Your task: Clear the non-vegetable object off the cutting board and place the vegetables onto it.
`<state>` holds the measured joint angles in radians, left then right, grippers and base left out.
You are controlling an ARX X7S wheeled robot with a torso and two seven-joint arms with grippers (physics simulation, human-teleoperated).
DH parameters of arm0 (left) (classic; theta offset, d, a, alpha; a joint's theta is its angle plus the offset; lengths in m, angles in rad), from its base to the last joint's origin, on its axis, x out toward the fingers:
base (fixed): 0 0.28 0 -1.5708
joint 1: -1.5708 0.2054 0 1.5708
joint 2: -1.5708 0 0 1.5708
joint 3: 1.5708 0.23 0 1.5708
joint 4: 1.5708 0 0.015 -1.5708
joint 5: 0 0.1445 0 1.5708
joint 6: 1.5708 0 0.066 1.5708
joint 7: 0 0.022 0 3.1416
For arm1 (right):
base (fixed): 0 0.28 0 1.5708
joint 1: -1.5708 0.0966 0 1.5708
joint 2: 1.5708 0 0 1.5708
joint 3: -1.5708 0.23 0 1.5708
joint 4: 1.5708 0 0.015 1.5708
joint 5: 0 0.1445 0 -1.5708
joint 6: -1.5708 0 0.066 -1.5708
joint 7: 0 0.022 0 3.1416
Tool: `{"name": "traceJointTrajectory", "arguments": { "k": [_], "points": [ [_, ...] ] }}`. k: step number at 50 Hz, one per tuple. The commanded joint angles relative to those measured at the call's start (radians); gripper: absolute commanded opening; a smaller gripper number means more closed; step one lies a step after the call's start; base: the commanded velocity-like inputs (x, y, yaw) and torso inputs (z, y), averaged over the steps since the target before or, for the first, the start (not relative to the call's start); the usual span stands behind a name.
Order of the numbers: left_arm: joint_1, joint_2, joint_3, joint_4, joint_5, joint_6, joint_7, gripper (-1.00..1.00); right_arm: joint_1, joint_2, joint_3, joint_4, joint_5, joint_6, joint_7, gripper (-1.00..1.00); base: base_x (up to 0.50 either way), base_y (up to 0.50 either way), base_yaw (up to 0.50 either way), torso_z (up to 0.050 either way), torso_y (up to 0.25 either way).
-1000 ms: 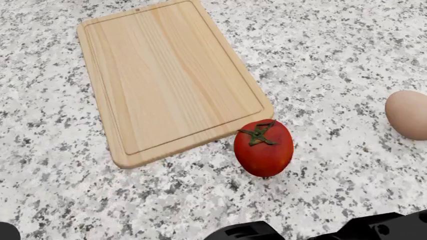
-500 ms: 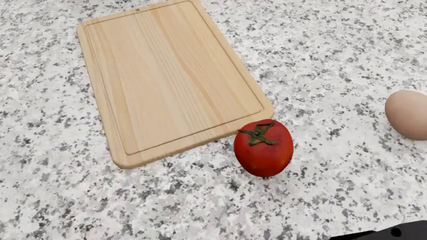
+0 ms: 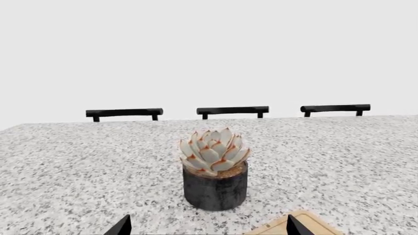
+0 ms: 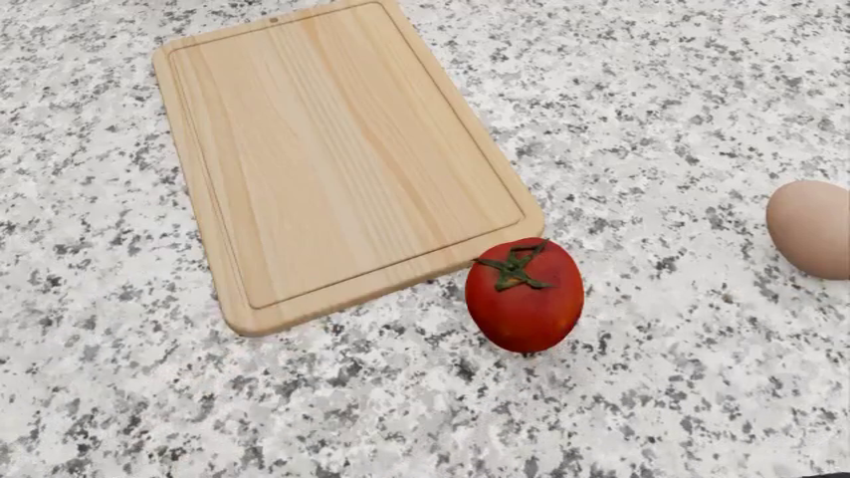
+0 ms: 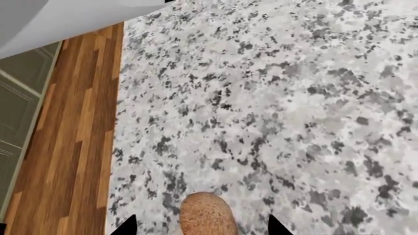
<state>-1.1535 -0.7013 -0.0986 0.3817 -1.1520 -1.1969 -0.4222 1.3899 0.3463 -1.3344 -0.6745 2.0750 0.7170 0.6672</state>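
The light wooden cutting board (image 4: 332, 149) lies bare on the speckled counter. A glossy red tomato (image 4: 525, 294) with a green stem stands on the counter just off the board's near right corner. The pale beige egg-like non-vegetable object (image 4: 810, 227) rests on the counter at the far right, cut by the frame edge. Neither gripper shows in the head view. My right gripper (image 5: 199, 227) is open, and a tan-brown speckled potato (image 5: 205, 213) sits between its wide-apart tips without touching them. My left gripper (image 3: 205, 227) is open and empty, with a corner of the cutting board (image 3: 297, 226) beside one tip.
A succulent in a dark pot (image 3: 216, 171) stands on the counter ahead of the left gripper. Three black chair backs (image 3: 232, 111) line the counter's far edge. In the right wrist view the counter's edge drops to a wooden floor (image 5: 72, 122).
The dark arm parts along the bottom of the head view have drawn back out of the picture. Board, tomato and egg-like object have not moved.
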Motion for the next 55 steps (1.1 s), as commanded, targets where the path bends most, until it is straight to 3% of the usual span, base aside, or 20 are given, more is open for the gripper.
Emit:
{"name": "traceJointTrajectory", "arguments": {
  "k": [1,5,6,20,31,55],
  "points": [
    [0.014,-0.004,-0.002,0.003,-0.002,0.009,-0.001,1.0,-0.048,0.013,-0.049,0.02,-0.026,0.012,-0.016,1.0,0.0,0.0,0.0,0.0,0.0],
    [0.018,-0.008,-0.007,0.005,-0.007,0.009,-0.004,1.0,-0.056,0.014,-0.056,0.022,-0.03,0.014,-0.02,1.0,0.0,0.0,0.0,-0.004,-0.003],
    [0.019,-0.008,-0.007,0.005,-0.008,0.008,-0.004,1.0,-0.056,0.014,-0.057,0.02,-0.032,0.015,-0.017,-1.0,0.0,0.0,0.0,0.0,0.0],
    [0.021,-0.014,-0.02,0.012,-0.028,0.007,-0.019,1.0,-0.009,0.028,-0.034,0.001,-0.007,0.015,0.002,-1.0,0.0,0.0,0.0,-0.001,-0.001],
    [-0.005,-0.011,-0.007,0.003,-0.03,0.006,-0.024,1.0,0.131,0.095,0.062,0.027,0.045,0.026,-0.021,-1.0,0.0,0.0,0.0,0.0,-0.001],
    [-0.002,-0.016,0.001,0.007,-0.038,0.011,-0.029,1.0,0.242,0.2,0.155,0.129,0.005,0.061,-0.101,-1.0,0.0,0.0,0.0,0.0,0.0]
  ]
}}
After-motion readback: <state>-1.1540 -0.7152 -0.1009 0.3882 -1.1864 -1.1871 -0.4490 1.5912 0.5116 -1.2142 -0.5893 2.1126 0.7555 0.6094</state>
